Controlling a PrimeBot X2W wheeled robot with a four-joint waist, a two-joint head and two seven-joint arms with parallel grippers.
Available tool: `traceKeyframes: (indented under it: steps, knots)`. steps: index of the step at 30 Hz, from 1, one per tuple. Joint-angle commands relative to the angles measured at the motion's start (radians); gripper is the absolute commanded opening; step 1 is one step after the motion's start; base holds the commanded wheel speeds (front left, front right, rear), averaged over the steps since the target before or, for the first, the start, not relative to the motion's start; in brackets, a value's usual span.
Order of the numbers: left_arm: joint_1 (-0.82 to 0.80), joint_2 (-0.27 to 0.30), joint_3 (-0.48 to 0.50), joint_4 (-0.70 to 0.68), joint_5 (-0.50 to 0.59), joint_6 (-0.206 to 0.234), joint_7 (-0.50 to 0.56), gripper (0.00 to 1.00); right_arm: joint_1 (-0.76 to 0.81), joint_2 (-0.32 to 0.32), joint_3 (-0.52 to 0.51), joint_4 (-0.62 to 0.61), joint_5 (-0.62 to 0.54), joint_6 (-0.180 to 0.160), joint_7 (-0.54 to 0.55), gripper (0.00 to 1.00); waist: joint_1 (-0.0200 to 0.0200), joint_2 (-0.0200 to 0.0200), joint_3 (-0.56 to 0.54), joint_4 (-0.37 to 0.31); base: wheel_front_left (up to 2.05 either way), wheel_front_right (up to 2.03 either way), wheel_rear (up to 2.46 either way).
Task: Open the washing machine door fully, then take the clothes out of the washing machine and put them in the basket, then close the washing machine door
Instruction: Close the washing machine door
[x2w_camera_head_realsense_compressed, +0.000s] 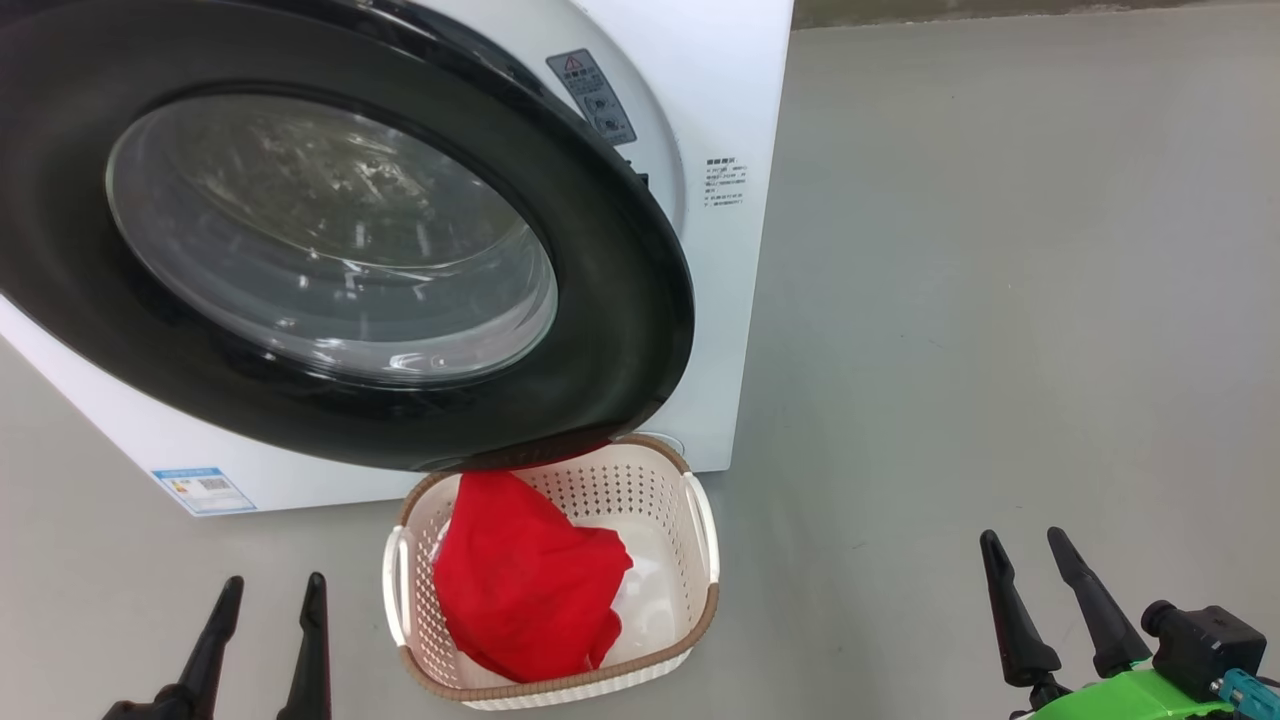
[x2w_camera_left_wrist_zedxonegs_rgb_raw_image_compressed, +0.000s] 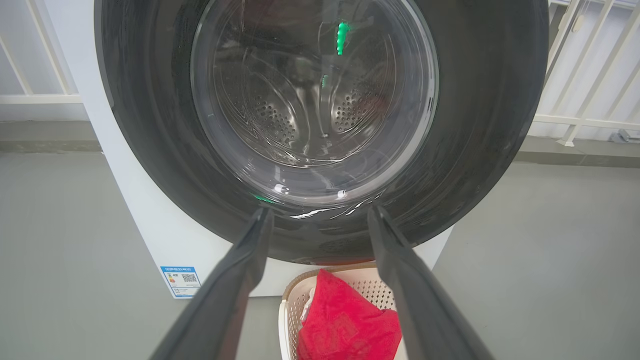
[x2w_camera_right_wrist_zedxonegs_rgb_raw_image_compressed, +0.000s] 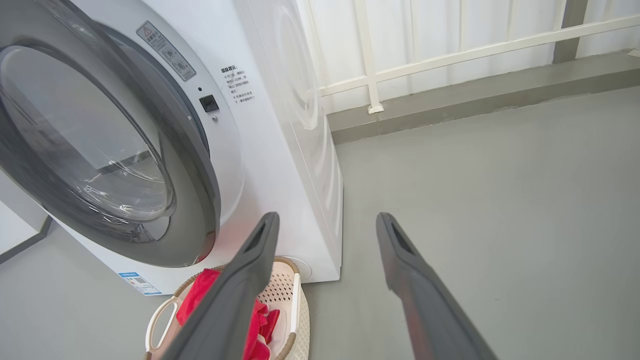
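Washing machine door (x2w_camera_left_wrist_zedxonegs_rgb_raw_image_compressed: 475, 125) judged ajar, dead ahead of left gripper (x2w_camera_left_wrist_zedxonegs_rgb_raw_image_compressed: 319, 210), nearer than right gripper (x2w_camera_right_wrist_zedxonegs_rgb_raw_image_compressed: 327, 216); both spread wide, empty

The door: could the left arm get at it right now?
Probably yes. The left end effector, open, points straight at the door with nothing between; the basket sits lower.

The washing machine door (x2w_camera_head_realsense_compressed: 620, 330), a wide glossy black ring around a bulging clear window, takes up the upper left of the head view. Its right edge stands slightly off the white washing machine (x2w_camera_head_realsense_compressed: 740, 250), unlatched. At bottom centre sits the cream perforated basket (x2w_camera_head_realsense_compressed: 640, 490) with a brown rim, its far end under the door, holding crumpled red clothes (x2w_camera_head_realsense_compressed: 520, 590).
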Motion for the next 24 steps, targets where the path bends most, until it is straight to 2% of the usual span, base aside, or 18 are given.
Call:
traceKeyframes:
  steps: [1, 5, 6, 7, 8, 9, 10, 17, 24]
  knots:
    - [-0.021, 0.006, 0.039, -0.025, 0.007, -0.005, -0.012, 1.0, -0.017, -0.009, 0.024, -0.021, -0.008, 0.006, -0.006, 1.0, 0.0001, -0.0001, 0.0, 0.0, 0.0, 0.0, 0.0]
    - [-0.02, 0.004, 0.037, -0.023, 0.007, -0.005, -0.012, 1.0, -0.017, -0.009, 0.027, -0.021, -0.008, 0.006, -0.006, 1.0, 0.0001, -0.0001, -0.002, 0.002, 0.0, 0.0, 0.0]
    - [-0.019, 0.003, 0.036, -0.022, 0.007, -0.005, -0.012, 1.0, -0.017, -0.009, 0.03, -0.021, -0.007, 0.006, -0.006, 0.91, 0.0001, -0.0001, -0.002, 0.004, 0.0, 0.0, 0.0]
    - [-0.018, 0.002, 0.033, -0.021, 0.006, -0.005, -0.012, 1.0, -0.019, -0.008, 0.037, -0.021, -0.004, 0.006, -0.006, 0.57, 0.0001, -0.0001, -0.003, 0.005, 0.0, 0.0, 0.0]
    - [-0.018, 0.001, 0.031, -0.02, 0.004, -0.005, -0.012, 1.0, -0.021, -0.008, 0.046, -0.021, 0.0, 0.006, -0.006, 0.38, 0.0001, -0.0001, -0.002, 0.007, 0.0, 0.0, 0.0]
    - [-0.018, 0.0, 0.029, -0.018, 0.002, -0.005, -0.012, 1.0, -0.024, -0.011, 0.057, -0.019, 0.003, 0.006, -0.006, 0.05, 0.0001, -0.0001, -0.002, 0.01, 0.0, 0.0, 0.0]
    - [-0.02, -0.003, 0.03, -0.016, 0.0, -0.005, -0.012, 1.0, -0.029, -0.013, 0.066, -0.017, 0.005, 0.006, -0.006, 0.0, 0.0001, -0.0001, -0.002, 0.014, 0.0, 0.0, 0.0]
    - [-0.032, -0.021, 0.027, -0.01, -0.021, -0.005, -0.012, 1.0, -0.107, -0.02, 0.142, -0.002, 0.016, 0.006, -0.006, 0.0, 0.0001, -0.0001, 0.01, 0.058, 0.0, 0.0, 0.0]
    - [-0.043, -0.028, 0.001, 0.002, -0.046, -0.005, -0.012, 1.0, -0.256, -0.034, 0.253, 0.026, 0.038, 0.006, -0.006, 0.0, 0.0001, -0.0001, 0.038, 0.118, 0.0, 0.0, 0.0]
